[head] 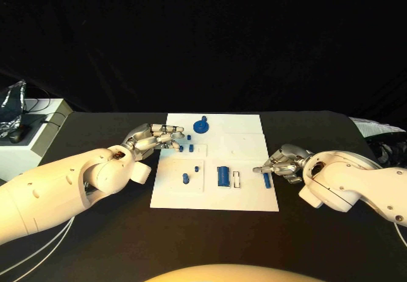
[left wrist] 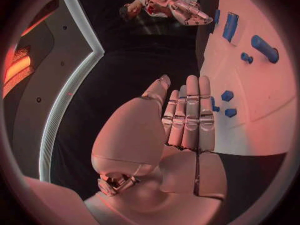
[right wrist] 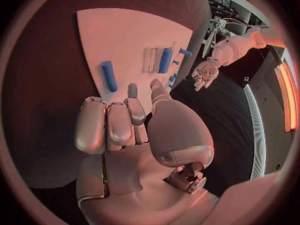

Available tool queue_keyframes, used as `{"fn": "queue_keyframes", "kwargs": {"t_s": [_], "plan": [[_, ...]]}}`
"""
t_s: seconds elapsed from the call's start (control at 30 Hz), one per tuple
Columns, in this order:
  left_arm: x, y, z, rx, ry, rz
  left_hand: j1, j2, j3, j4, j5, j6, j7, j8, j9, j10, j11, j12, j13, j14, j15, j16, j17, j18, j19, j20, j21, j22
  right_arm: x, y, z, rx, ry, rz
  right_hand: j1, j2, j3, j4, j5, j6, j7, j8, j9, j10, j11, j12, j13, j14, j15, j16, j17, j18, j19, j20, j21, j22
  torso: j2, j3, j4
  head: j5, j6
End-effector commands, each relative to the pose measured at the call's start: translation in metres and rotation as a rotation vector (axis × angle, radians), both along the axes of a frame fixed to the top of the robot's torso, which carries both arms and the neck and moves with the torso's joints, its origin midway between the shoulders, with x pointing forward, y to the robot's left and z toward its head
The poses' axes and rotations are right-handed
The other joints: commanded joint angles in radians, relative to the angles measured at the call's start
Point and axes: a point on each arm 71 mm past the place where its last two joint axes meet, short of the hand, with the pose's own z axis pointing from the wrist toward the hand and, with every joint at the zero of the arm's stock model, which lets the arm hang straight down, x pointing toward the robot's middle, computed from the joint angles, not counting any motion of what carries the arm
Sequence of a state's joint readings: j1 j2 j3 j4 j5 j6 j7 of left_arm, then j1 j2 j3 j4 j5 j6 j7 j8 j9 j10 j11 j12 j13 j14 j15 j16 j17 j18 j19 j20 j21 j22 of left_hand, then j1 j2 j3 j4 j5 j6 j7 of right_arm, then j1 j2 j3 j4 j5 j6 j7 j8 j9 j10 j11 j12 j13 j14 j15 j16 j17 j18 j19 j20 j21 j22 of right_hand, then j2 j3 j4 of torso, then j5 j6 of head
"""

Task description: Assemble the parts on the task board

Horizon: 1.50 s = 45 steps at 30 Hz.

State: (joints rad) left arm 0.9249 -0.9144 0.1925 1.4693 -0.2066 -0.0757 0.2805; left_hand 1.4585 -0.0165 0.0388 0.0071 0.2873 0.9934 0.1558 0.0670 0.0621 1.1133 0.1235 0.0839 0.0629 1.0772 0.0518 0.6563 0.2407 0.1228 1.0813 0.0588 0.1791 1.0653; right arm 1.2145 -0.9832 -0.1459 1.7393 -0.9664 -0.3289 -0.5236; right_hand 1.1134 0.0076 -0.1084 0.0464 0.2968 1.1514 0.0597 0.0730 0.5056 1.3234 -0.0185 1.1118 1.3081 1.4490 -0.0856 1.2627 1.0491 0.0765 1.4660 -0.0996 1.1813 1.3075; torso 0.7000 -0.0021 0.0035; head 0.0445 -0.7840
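Two white arms reach in over the black table (head: 110, 235), one from each side of the white task board (head: 246, 197). At the board's left edge the left hand (head: 155, 140) hangs with its silver fingers (left wrist: 190, 116) laid straight and close together in the left wrist view, the thumb beside them; it grasps nothing and touches no part. Just beyond its fingertips lie two small blue blocks (left wrist: 228, 103) on the smooth, matte plate. Farther along the board sit a round blue piece (head: 201, 126) near the far edge, two short blue pegs (head: 191, 173) standing in a raised square panel, and a ribbed blue cylinder (head: 223, 175) lying beside a narrow white slot. A slim blue rod (head: 266, 180) lies near the board's right edge, just beside the right hand (head: 283, 164). That hand moves at the right edge with its fingers (right wrist: 109, 125) curled inward, and nothing is seen between them; the rod lies apart from them in the right wrist view.
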Motion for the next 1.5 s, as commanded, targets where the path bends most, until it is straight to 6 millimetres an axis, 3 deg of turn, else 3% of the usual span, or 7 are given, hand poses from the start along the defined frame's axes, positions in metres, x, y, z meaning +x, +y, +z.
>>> {"fn": "queue_keyframes", "kwargs": {"t_s": [0.03,0.13,0.33,0.47,0.73,1.2,1.5], "plan": [[0.0,-0.002,0.001,-0.016,-0.01,-0.005,0.006,0.002,-0.005,0.003,0.004,-0.001,0.001,-0.001,0.001,-0.005,-0.003,-0.002,-0.001,-0.001,0.003,-0.002,0.0,-0.005,0.006,0.002,-0.005,0.0,-0.002,-0.008,-0.003,-0.066,0.047,0.079,-0.003,0.001,-0.002,-0.007,0.005,-0.002,0.006,-0.004,-0.003,0.005,0.001,0.003,0.023,-0.001,0.006,0.005,0.002,-0.008,0.049,0.007,0.005,0.164,0.0,0.0003,-0.0012,-0.004,0.001],[0.0,-0.002,0.001,-0.017,-0.009,-0.005,0.006,0.002,-0.005,0.003,0.004,-0.001,0.001,-0.001,0.001,-0.005,-0.003,-0.002,-0.001,-0.001,0.003,-0.002,0.0,-0.005,0.006,0.002,-0.005,0.0,-0.004,-0.017,-0.004,-0.102,0.057,0.077,-0.002,0.0,-0.004,-0.008,0.011,-0.005,0.008,-0.006,-0.013,0.006,0.003,0.003,0.024,-0.001,0.008,0.006,0.005,-0.008,0.049,0.008,0.011,0.165,0.0,0.0008,-0.0015,-0.007,0.003],[0.0,-0.003,0.001,-0.018,-0.009,-0.007,0.006,0.002,-0.006,0.004,0.004,0.0,0.001,-0.001,0.001,-0.004,-0.003,-0.002,-0.001,-0.001,0.003,-0.001,0.0,-0.005,0.006,0.002,-0.005,0.0,-0.006,-0.023,-0.005,-0.181,0.035,0.083,-0.007,-0.008,0.0,0.01,0.007,0.001,0.012,-0.005,-0.1,0.01,0.006,0.002,0.03,-0.001,0.009,0.008,0.007,-0.007,0.049,0.011,0.017,0.165,0.001,0.0,0.0011,-0.014,0.004],[0.001,-0.004,0.001,-0.019,-0.009,-0.008,0.006,0.002,-0.006,0.004,0.003,0.002,0.001,-0.001,0.001,-0.004,-0.003,-0.002,-0.001,-0.001,0.003,-0.001,0.0,-0.005,0.006,0.001,-0.005,0.0,-0.007,-0.021,-0.007,-0.187,0.027,0.069,-0.013,-0.025,0.007,0.034,0.008,0.008,0.01,-0.004,-0.113,0.013,0.004,0.002,0.032,-0.001,0.009,0.007,0.007,-0.007,0.049,0.01,0.018,0.165,0.002,-0.0003,0.0026,-0.014,0.004],[0.0,-0.003,0.0,-0.019,-0.006,-0.008,0.006,0.002,-0.006,0.004,0.003,0.002,0.001,-0.001,0.001,-0.004,-0.003,-0.002,-0.001,-0.001,0.003,-0.001,0.0,-0.005,0.006,0.001,-0.005,0.0,-0.01,-0.012,-0.009,-0.16,0.054,0.031,-0.023,-0.052,0.023,0.091,0.003,0.018,0.004,-0.001,-0.103,0.016,0.0,0.001,0.035,-0.001,0.006,0.006,0.007,-0.008,0.049,0.007,0.016,0.165,0.002,-0.0005,0.0031,-0.017,0.001],[0.0,-0.002,-0.001,-0.018,-0.003,-0.008,0.006,0.002,-0.006,0.004,0.003,0.002,0.001,-0.001,0.001,-0.004,-0.003,-0.002,-0.001,-0.001,0.003,-0.001,0.0,-0.005,0.006,0.001,-0.005,0.0,-0.005,-0.012,-0.018,-0.243,0.08,0.032,-0.022,-0.039,0.015,0.086,0.003,0.027,-0.004,0.011,-0.067,0.016,-0.005,-0.004,0.036,0.0,0.002,0.005,0.008,-0.01,0.049,0.003,0.016,0.165,0.001,-0.0011,0.0023,-0.014,-0.005],[0.0,-0.002,-0.001,-0.018,-0.002,-0.009,0.006,0.002,-0.006,0.004,0.003,0.002,0.001,-0.001,0.001,-0.004,-0.003,-0.002,-0.001,-0.001,0.003,-0.001,0.0,-0.005,0.006,0.001,-0.005,0.0,-0.004,0.006,-0.026,-0.247,0.067,0.07,-0.02,-0.039,0.015,0.083,0.002,0.027,-0.005,0.013,-0.062,0.016,-0.006,-0.004,0.036,-0.001,0.001,0.003,0.006,-0.01,0.049,0.002,0.014,0.165,0.002,-0.0003,0.0035,-0.017,-0.01]]}}
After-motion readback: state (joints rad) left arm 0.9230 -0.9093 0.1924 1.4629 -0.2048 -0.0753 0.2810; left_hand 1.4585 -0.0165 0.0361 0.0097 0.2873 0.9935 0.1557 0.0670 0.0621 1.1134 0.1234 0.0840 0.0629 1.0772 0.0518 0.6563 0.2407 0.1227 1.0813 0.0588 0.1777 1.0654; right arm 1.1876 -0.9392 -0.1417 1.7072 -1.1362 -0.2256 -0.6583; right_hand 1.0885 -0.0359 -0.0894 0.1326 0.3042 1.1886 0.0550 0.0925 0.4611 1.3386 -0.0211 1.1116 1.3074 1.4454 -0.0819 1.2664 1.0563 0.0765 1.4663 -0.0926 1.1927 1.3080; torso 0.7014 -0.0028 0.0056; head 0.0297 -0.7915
